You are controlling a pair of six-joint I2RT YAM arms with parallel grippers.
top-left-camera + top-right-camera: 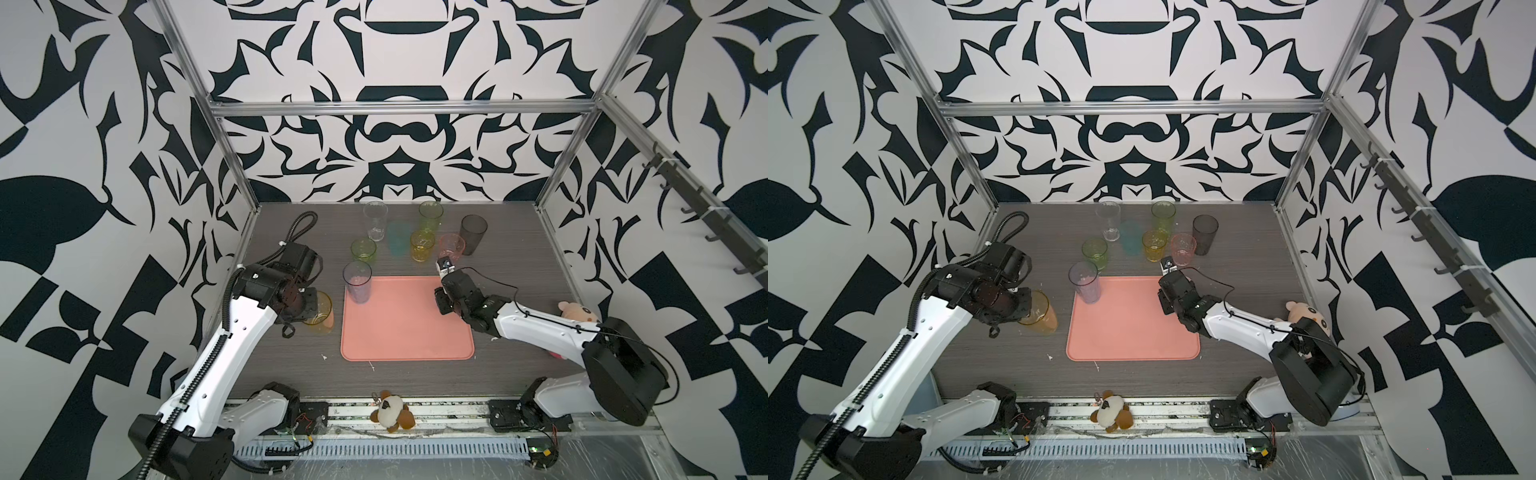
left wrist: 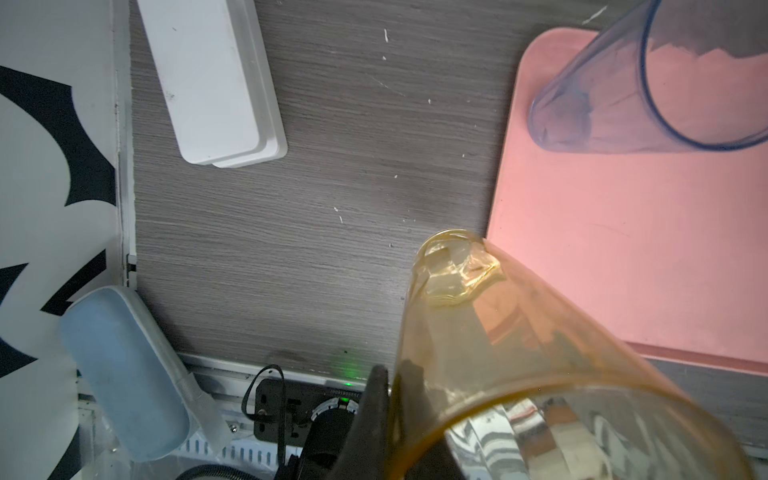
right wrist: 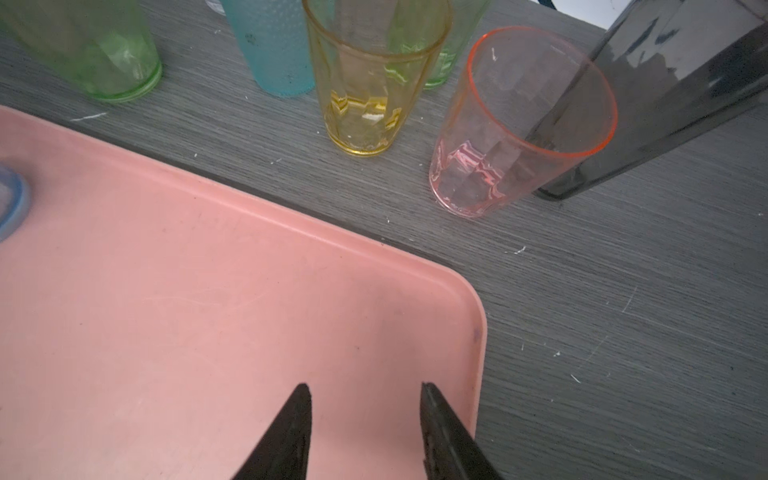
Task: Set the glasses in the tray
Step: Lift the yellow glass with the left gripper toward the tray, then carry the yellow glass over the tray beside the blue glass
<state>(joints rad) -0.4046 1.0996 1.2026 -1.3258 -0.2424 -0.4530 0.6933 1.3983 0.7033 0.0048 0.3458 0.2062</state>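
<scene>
**Gripping the orange tumbler (image 1: 322,318) just left of the tray (image 1: 407,345)**

Nearest the robot, a plush toy (image 1: 392,411) lies on the front rail. Beyond it the salmon-pink tray sits flat on the worktop (image 1: 415,378).

The left tool (image 2: 390,382) is pinched tight on the wall of the orange tumbler at its rim. The glass is just beside the tray's left edge, outside it. Whether its base touches the worktop cannot be told.

The right tool (image 3: 366,392) hovers over the tray's far right corner, its jaws partly apart and holding nothing.

A blue tumbler (image 1: 357,282) stands upright in the tray's far left corner, the only glass inside.

Past the tray's far edge, the other glasses all stand on the worktop:
- a short green tumbler (image 1: 363,250)
- a yellow tumbler (image 1: 422,245)
- a pink tumbler (image 1: 451,246), just beside a smoky grey tumbler (image 1: 473,235)
- a teal tumbler (image 1: 398,239), between the short green and the yellow

Furthest back are a clear tumbler (image 1: 376,220) and a tall green tumbler (image 1: 430,216).
</scene>
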